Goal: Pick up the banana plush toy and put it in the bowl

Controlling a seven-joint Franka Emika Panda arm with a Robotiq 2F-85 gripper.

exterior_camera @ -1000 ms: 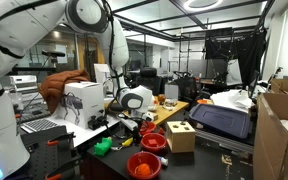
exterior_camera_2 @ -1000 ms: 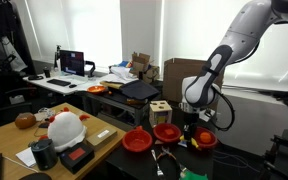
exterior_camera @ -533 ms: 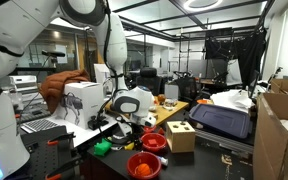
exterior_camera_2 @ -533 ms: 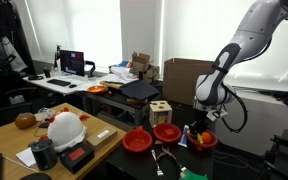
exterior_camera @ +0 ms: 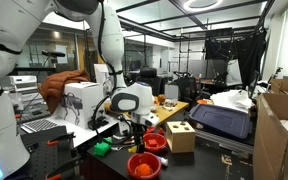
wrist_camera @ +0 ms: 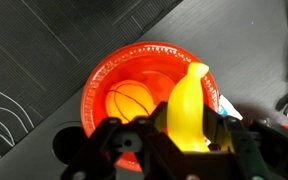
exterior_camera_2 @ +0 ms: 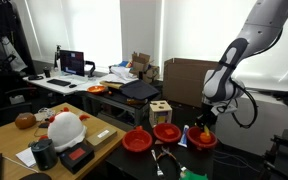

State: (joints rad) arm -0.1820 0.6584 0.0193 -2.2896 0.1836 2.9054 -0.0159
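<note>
Two fingers of my claw were pressed against the banana plush toy, pinching it by its lower part. In the wrist view the yellow toy stood up between them with its curved tip pointing away from me. Beneath it lay the red bowl, and the toy's upper end covered part of the rim on the right of that view. An orange ball sat inside the bowl, beside the toy. I could not tell whether the two touched. The bowl rested on the dark table top, and its rim was whole except where the toy and my fingers hid it. In an exterior view my claw hung just above that bowl, which stood nearest the end edge of the table. Two other red bowls stood along the same surface, and a wooden block box sat behind them toward the back edge. From there I could not tell whether the toy touched the bowl. In an exterior view a green toy lay near the front edge of the table, off to one side of my claw and not touching it. There the banana was a small yellow shape at my fingers.
</note>
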